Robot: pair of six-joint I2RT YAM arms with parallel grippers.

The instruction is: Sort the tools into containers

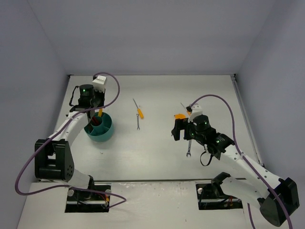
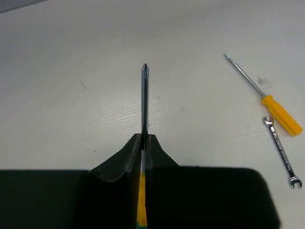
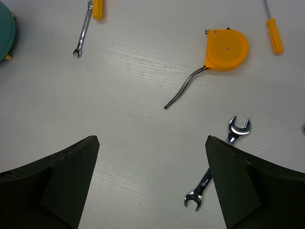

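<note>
Right fingers point(image 3: 62, 191) stand wide apart and empty above the tabletop point(image 3: 138, 95). A silver wrench point(image 3: 215, 167) lies beside them, with the orange-headed tool point(image 3: 227, 49) beyond. Left fingers point(image 2: 119, 162) clamp an orange-handled screwdriver point(image 2: 144, 95), its handle end over the teal bowl point(image 1: 102, 133) at the far rim.
</note>
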